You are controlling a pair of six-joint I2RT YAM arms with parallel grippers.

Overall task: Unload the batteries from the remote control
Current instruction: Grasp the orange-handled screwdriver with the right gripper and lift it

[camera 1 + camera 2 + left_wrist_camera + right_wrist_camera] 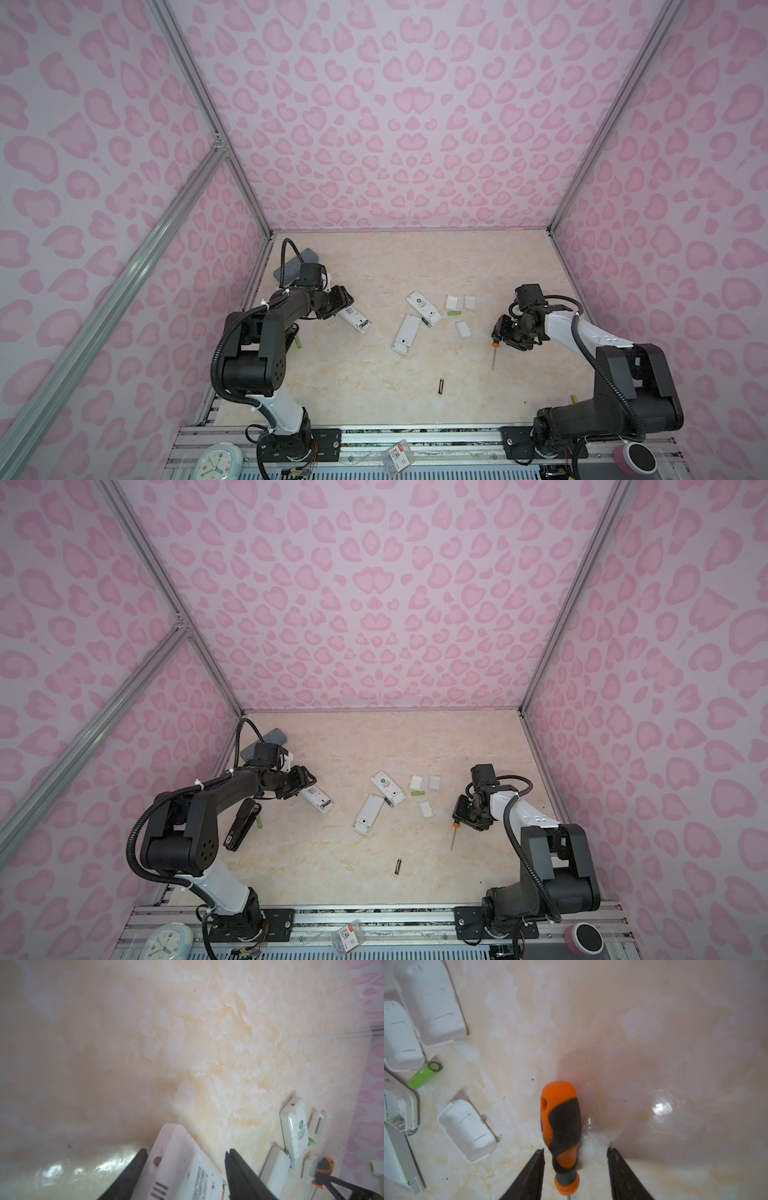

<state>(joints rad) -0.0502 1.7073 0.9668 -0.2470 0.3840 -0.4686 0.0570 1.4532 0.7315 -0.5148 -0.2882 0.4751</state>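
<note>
My left gripper (pixel 186 1153) and right gripper (pixel 576 1148), both parted.
Left jaws straddle the white remote (pixel 176 1167) at its end; right jaws stand wide around the screwdriver handle (pixel 562 1122) on the bench (pixel 654 1043).

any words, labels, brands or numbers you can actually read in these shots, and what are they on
Nothing is sharp enough to quote.
Leftmost white remote: printed back label, blurred.
White remote with green round logo: print lines too small.
Long black object: white sticker, too small.
Clock: dial numerals, too small.
Clear box: red-and-white label, too small.
</note>
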